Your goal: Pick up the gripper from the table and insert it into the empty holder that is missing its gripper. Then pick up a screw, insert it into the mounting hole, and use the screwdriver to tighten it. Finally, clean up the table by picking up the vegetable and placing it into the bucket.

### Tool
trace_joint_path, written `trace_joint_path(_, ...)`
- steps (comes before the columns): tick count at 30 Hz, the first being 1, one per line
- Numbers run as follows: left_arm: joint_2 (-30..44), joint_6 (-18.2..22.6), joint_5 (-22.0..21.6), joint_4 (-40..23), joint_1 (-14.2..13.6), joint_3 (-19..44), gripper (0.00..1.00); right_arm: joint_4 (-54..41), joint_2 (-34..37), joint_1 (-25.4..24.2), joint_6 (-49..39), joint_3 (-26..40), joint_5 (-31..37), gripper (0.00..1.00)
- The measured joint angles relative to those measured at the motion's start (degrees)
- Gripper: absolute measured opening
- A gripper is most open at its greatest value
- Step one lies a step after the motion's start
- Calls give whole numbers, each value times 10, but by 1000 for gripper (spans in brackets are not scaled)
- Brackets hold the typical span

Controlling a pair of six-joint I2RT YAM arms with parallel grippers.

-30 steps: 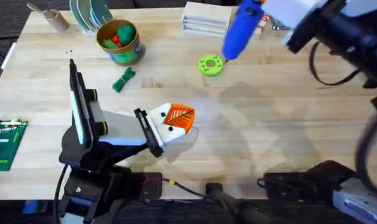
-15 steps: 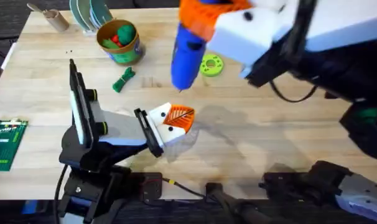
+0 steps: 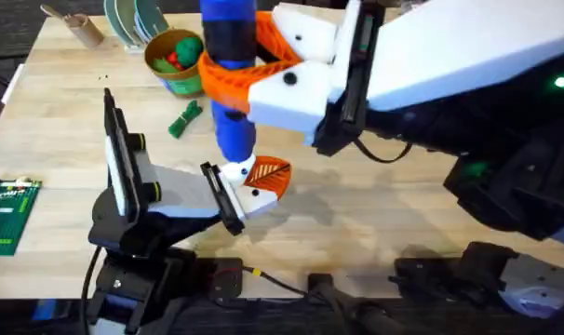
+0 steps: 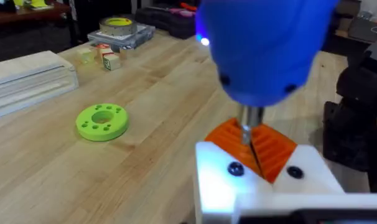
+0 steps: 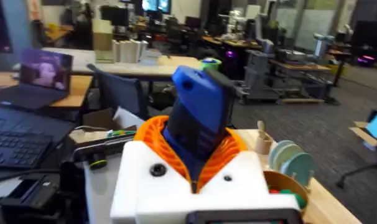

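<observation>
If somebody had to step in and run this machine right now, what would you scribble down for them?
Right gripper: shut on the screwdriver, held upright, its bit down at the holder.
Left gripper: shut, under the screwdriver; its arm lies across the table.
Done, it seems: the orange gripper sits in the holder, with dark screw heads showing on the white face.
Left: finish tightening, then put the vegetable, lying on the table, into the bucket just behind it.
</observation>
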Motion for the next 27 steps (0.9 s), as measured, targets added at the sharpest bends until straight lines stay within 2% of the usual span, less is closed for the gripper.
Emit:
trace_joint_path(15,0,0,0,0,0,0,16,-38,16,2,-11,0,-33,29)
trace_joint_path(27,0,2,0,0,0,0,16,-14,15,2,-34,0,-33,29)
